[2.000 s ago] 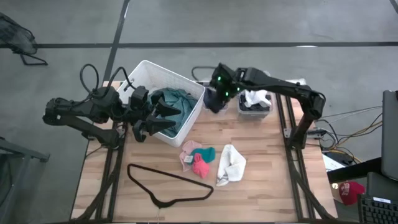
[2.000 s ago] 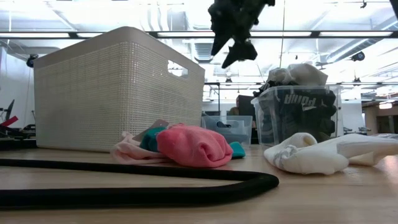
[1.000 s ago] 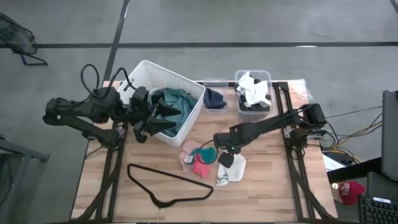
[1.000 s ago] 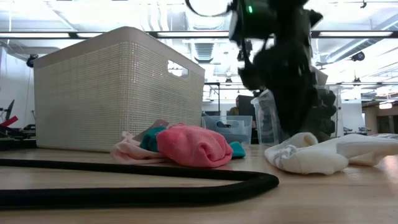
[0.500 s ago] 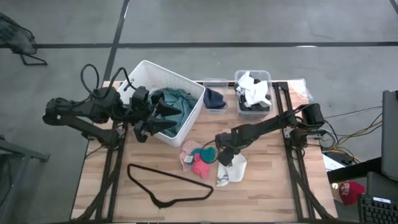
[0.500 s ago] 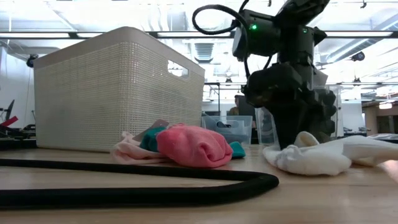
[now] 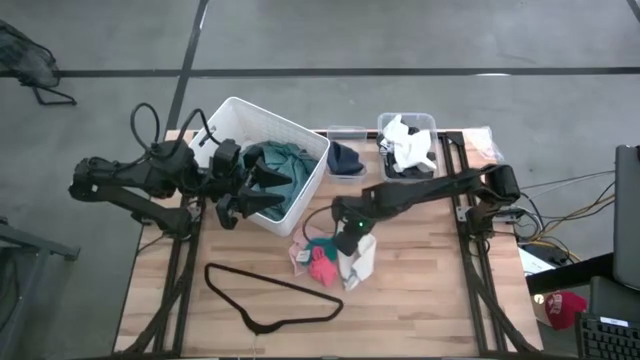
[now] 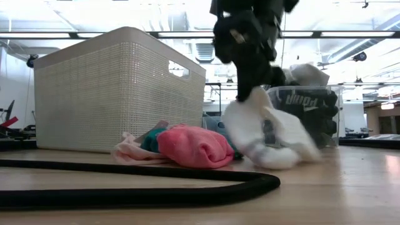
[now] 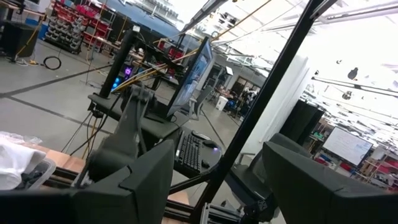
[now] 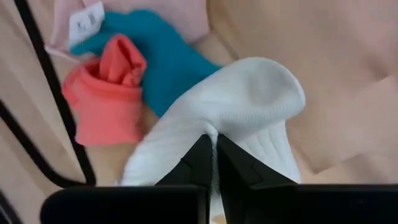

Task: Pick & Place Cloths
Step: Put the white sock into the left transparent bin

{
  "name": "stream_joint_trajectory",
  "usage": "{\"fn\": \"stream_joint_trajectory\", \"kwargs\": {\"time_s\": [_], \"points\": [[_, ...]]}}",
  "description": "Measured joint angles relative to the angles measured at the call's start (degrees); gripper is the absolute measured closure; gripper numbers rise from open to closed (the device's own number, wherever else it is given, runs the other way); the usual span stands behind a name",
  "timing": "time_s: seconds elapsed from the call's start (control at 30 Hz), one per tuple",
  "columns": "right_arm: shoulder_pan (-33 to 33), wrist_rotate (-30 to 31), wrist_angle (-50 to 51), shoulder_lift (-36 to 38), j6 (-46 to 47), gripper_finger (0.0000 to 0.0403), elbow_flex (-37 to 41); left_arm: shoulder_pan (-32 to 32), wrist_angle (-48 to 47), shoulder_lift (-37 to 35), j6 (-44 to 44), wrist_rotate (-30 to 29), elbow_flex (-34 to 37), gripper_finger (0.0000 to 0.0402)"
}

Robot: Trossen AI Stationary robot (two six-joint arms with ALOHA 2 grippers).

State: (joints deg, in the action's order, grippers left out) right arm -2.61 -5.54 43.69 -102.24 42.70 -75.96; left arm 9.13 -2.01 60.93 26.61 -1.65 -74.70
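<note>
My right gripper (image 7: 351, 236) is shut on a white cloth (image 7: 359, 262) near the table's middle. In the low view the cloth (image 8: 262, 131) hangs under the gripper (image 8: 247, 84). Beside it lie small pink and teal cloths (image 7: 318, 258), bunched on the tabletop. My left gripper (image 7: 272, 190) hovers open over the white basket (image 7: 232, 112), which holds a teal-green cloth (image 7: 282, 160). In the left wrist view its fingers (image 9: 143, 180) stand apart with nothing between them. My right gripper pinches a raised fold of the white cloth (image 10: 214, 127) between its two fingers (image 10: 194, 163), coming from above and pointing down. The cloth hangs bunched below the fingers. Its lower end (image 8: 276, 160) rests on the table.
A black wire hanger (image 7: 270, 295) lies near the table's front left. Two clear bins stand at the far edge: a small one (image 7: 345, 160) with a dark cloth, and a larger one (image 7: 408, 155) with white and black cloths.
My right gripper has come down from near the far bins, shut on the white cloth and raised it a little. The cloth, which lay spread flat, is now drawn up into a hanging bunch next to the pink and teal cloths, with its lower end still on the table.
</note>
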Motion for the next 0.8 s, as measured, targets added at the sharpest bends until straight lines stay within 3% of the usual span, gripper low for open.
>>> {"fn": "stream_joint_trajectory", "kwargs": {"time_s": [0.33,0.57,0.8], "points": [[2.9,12.5,19.7,0.2,-7.4,0.0394,-20.4,0.0,-0.2,0.0,-0.4,0.0,0.0,0.0151],[10.0,19.3,22.4,0.2,-11.5,0.0394,-33.1,0.0,-0.2,0.0,-0.6,0.0,0.0,0.0151],[21.1,25.2,21.0,0.2,-16.1,0.0394,-42.4,0.0,-0.2,0.0,1.6,0.1,0.0,0.0152]]}}
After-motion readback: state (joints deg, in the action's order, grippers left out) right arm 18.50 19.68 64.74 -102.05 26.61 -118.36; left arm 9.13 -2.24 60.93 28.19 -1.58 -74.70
